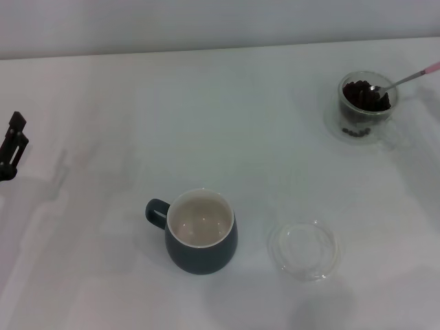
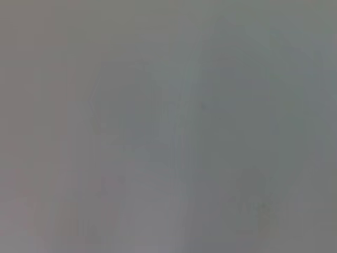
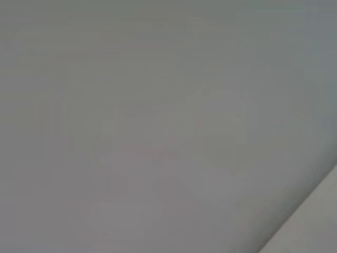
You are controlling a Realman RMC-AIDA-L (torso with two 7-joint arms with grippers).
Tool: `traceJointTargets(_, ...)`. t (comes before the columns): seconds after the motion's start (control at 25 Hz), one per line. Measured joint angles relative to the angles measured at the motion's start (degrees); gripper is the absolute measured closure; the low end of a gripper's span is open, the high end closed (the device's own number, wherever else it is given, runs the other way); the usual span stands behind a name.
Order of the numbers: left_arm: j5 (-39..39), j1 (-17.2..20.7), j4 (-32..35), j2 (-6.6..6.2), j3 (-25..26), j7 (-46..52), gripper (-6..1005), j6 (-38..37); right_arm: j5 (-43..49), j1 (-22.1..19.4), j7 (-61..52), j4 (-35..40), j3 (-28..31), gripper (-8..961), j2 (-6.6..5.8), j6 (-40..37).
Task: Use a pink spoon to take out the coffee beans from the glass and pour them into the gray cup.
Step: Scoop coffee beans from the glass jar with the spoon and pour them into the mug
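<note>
The left hand [image 1: 12, 148] sits at the worktop's [image 1: 206, 103] left edge; whether it is released or clenched, I cannot tell. The right hand is out of view. Far across to its right stands the glass [image 1: 364, 103] of coffee beans [image 1: 366, 95], the pink spoon [image 1: 402, 80] held inside by the right hand, handle slanting up and away rightward. The gray cup [image 1: 201, 234] lies between, so the right arm is probably nearer.

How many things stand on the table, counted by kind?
Dark gray ceramic mug: 1
Clear glass cup holding dark coffee beans: 1
Pink-handled metal spoon: 1
Flat clear glass saucer: 1
Total: 4
</note>
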State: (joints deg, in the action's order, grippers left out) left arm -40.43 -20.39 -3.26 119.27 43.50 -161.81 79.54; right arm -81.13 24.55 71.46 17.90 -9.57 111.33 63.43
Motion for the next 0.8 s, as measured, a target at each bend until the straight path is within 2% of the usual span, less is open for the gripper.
traceJointTargets(0.8, 0.00, -0.44, -0.09, 0.00, 0.03, 0.00, 348, -1.30, 0.01, -0.44, -9.84, -0.06, -0.45, 801, -0.35, 1.28)
